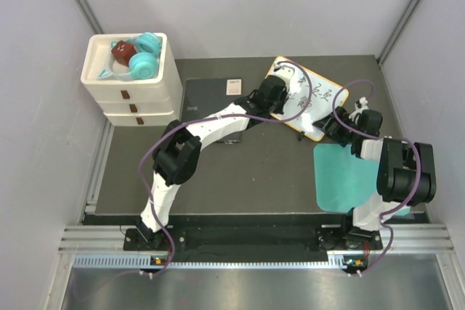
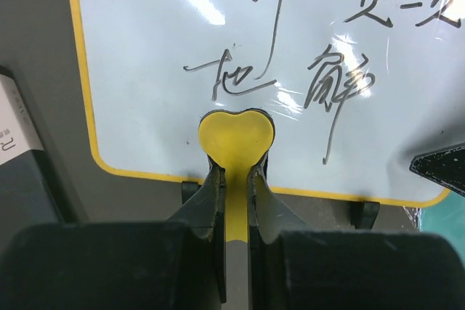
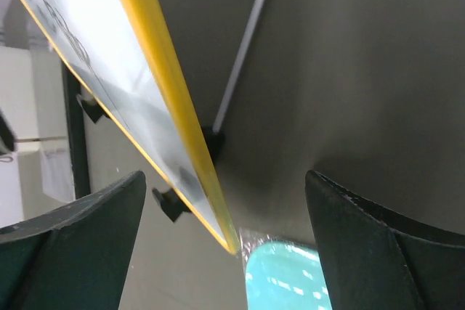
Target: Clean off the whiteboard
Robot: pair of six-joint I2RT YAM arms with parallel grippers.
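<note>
The whiteboard (image 1: pixel 314 101) has a yellow rim and dark handwriting; it lies tilted at the back right of the table. My left gripper (image 1: pixel 280 104) is shut on a yellow heart-shaped eraser (image 2: pixel 236 136), whose head is held above the whiteboard (image 2: pixel 145 49) near its near edge, just below the writing. In the left wrist view my left gripper (image 2: pixel 236 173) clamps the eraser's stem. My right gripper (image 1: pixel 331 127) is open. In the right wrist view my right gripper (image 3: pixel 225 176) has its jaws wide on either side of the whiteboard's corner (image 3: pixel 168 81), not touching it.
A teal mat (image 1: pixel 345 176) lies by the right arm, also in the right wrist view (image 3: pixel 283 275). A dark grey pad with a white label (image 1: pixel 211 96) lies left of the board. A white drawer unit (image 1: pixel 131 88) holding teal objects (image 1: pixel 147 62) stands back left.
</note>
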